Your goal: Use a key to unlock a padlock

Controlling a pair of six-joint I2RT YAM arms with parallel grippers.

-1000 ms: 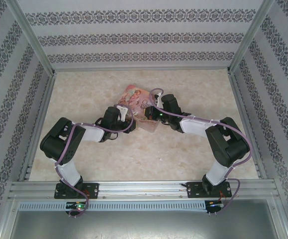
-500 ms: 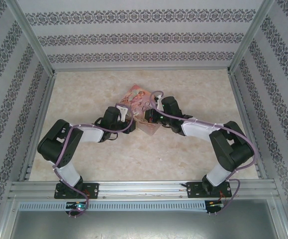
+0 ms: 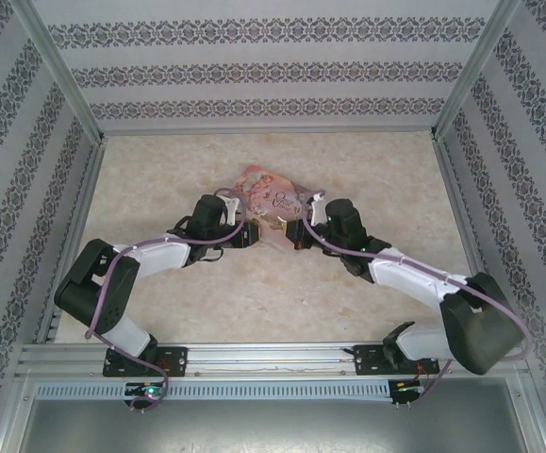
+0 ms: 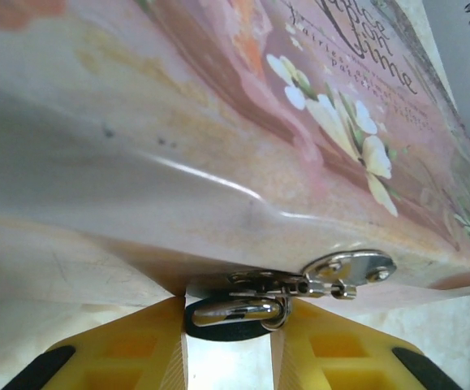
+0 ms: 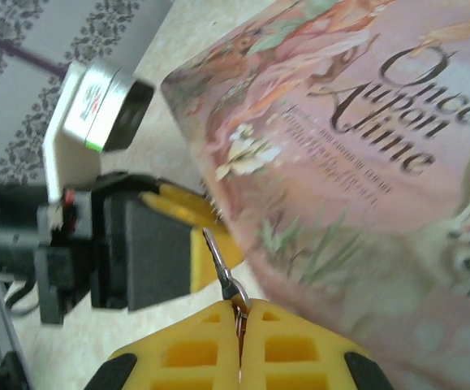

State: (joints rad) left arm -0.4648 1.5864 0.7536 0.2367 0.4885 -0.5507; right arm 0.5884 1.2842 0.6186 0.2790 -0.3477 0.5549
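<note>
Right arm [image 3: 414, 276] rose; right gripper [image 5: 239, 307] pinches thin pale metal key [image 5: 219, 264], pointing at silvery-shackled padlock [image 4: 236, 311], apparently clamped in left gripper [image 4: 228, 327].

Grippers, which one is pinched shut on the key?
The right gripper: it is closed tight on the thin metal key, while the left gripper holds the padlock.

tin [image 3: 273, 193] centred on table [image 3: 206, 311], left fingers [image 4: 129, 349] at its near edge, right fingers [image 5: 194, 349] close beside them
</note>
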